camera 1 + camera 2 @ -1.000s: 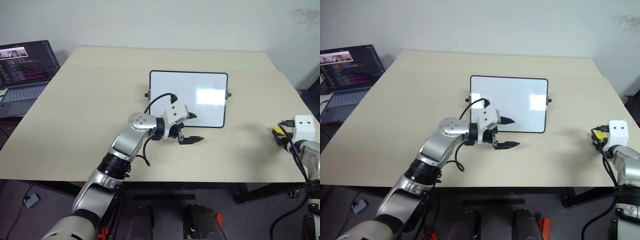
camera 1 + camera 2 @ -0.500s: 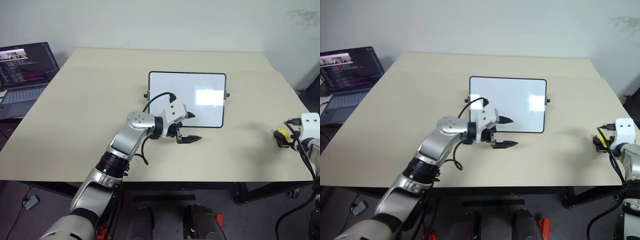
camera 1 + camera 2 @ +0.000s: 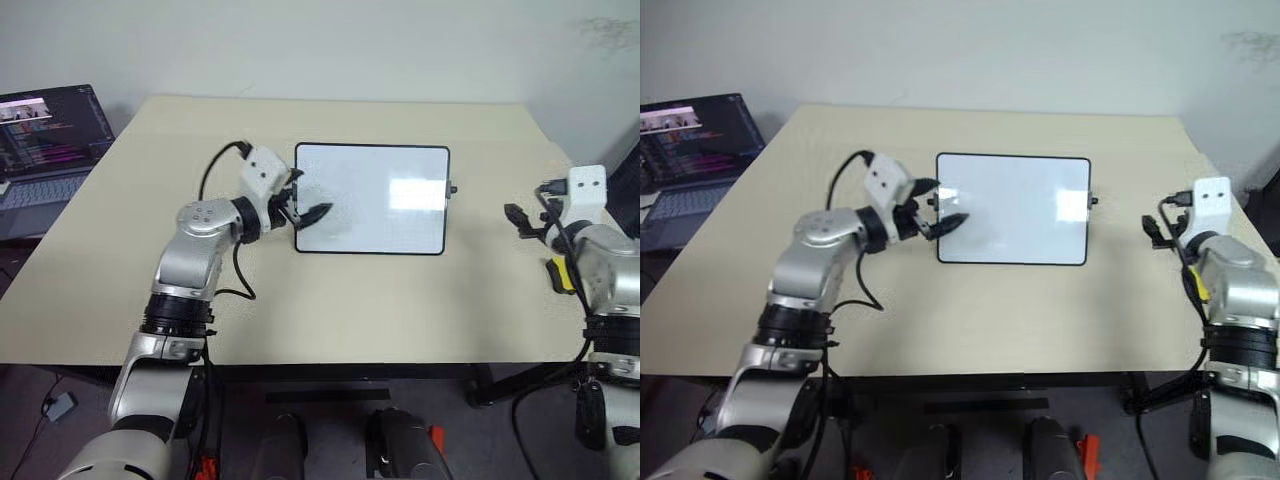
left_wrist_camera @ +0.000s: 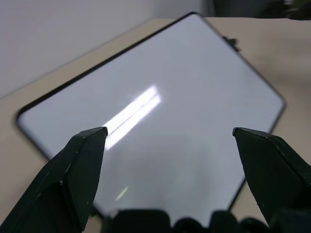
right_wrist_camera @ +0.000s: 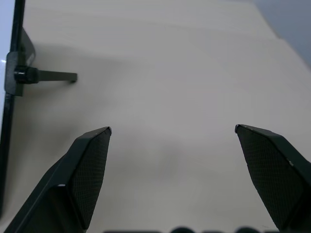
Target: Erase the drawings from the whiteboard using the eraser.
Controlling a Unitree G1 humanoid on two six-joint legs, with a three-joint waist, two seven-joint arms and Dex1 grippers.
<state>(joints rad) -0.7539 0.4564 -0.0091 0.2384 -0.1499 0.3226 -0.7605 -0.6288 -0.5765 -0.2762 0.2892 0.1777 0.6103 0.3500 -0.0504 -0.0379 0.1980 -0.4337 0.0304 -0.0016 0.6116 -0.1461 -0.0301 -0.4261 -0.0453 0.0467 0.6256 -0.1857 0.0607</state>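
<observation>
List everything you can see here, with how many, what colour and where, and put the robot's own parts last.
table: one, beige, filling the middle of the scene.
whiteboard: one, white with a thin dark frame, standing at the table's centre; no marks visible on it.
eraser: one, yellow, at the table's right edge, partly hidden by the right arm.
laptop: one, dark, open, off the table's left side.
left gripper: one, black, jaws open at the whiteboard's left edge.
right gripper: one, black, jaws open, above the table right of the whiteboard.
</observation>
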